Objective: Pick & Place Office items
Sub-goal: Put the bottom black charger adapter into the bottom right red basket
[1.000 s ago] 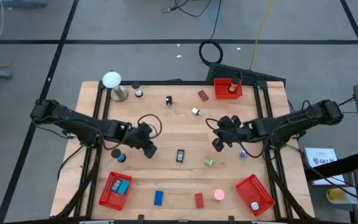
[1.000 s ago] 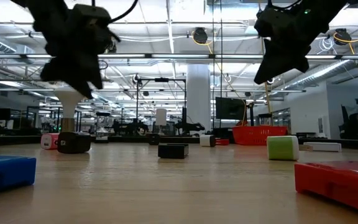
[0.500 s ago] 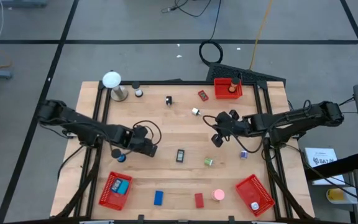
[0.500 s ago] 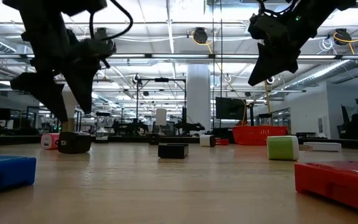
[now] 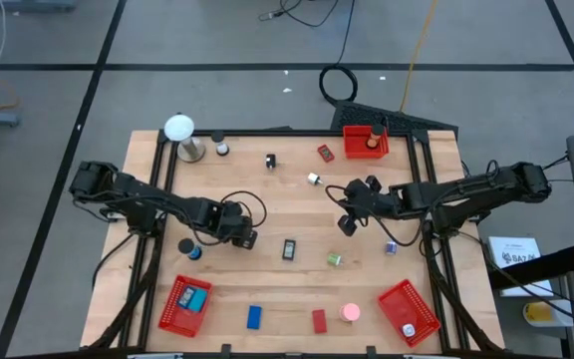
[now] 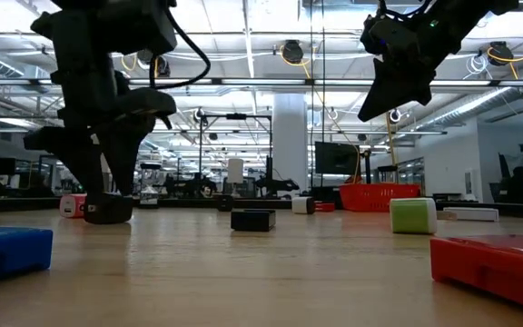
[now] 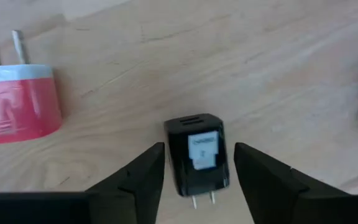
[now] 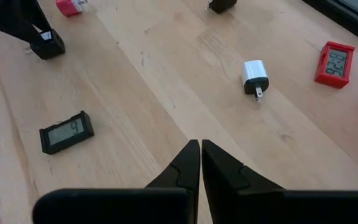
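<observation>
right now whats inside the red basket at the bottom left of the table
The red basket holds a light blue block-like item and a dark-framed item with a pale face, side by side; the rest shows bare mesh floor. Anything beneath those items is covered, so I cannot tell.

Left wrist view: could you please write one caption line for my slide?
Open left gripper straddles a black plug adapter lying on the wooden table, with a red plug adapter nearby.

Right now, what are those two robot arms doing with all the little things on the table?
The left claw is open and down around a small black plug, one finger on each side, seemingly about to grab it. A red plug lies close beside it. The right claw is shut, holds nothing, and hangs in the air over the wooden table. Other small items are scattered about, and a few already sit in the red baskets.
</observation>
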You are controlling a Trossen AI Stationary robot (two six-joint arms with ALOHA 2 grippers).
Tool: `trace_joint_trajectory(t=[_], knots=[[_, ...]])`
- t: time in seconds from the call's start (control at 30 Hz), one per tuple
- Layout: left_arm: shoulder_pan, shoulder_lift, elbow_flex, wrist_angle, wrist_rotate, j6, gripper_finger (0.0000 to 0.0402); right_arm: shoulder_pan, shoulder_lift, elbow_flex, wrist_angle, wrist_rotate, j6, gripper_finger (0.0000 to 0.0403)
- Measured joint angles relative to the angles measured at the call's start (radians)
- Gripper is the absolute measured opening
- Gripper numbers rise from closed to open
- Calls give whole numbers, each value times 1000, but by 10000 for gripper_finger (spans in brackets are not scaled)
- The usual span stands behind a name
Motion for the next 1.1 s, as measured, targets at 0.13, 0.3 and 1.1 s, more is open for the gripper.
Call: trace_joint_trajectory(t=[0.13, 0.3, 1.1], knots=[[23, 37, 0, 52, 58, -16, 184, 0, 0, 0, 1, 0, 0, 11], [38, 87, 0, 156, 98, 4, 209, 0, 0, 0, 10, 0, -3, 11], [12, 110, 16, 108, 116, 199, 150, 0, 0, 0, 15, -1, -26, 11]])
